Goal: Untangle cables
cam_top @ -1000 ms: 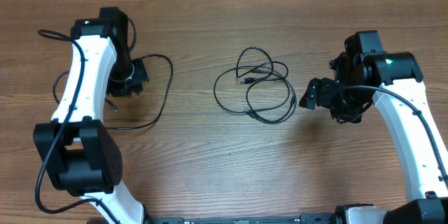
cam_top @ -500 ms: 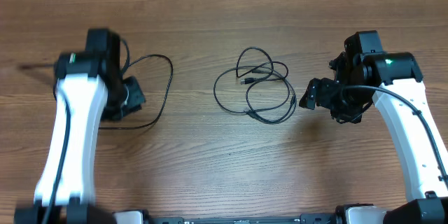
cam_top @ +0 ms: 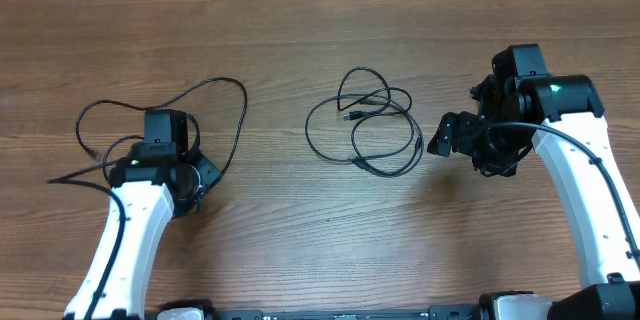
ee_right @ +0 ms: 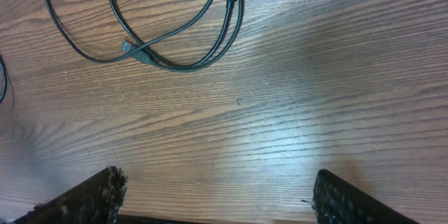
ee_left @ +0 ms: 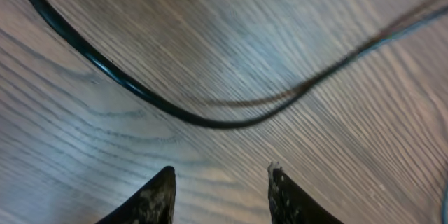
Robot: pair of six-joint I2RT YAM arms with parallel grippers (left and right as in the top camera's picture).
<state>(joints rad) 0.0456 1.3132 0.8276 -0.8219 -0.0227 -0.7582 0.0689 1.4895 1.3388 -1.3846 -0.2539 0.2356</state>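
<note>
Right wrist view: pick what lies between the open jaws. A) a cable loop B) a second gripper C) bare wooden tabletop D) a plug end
C: only bare brown wooden tabletop shows between the right arm's wide-apart jaws; the thin dark looped cable lies beyond them, untouched.

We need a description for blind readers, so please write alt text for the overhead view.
A tangle of thin black cables lies at the centre of a wooden table. The right gripper is just right of it, not touching; the left gripper is beside a separate looped cable at the left.
</note>
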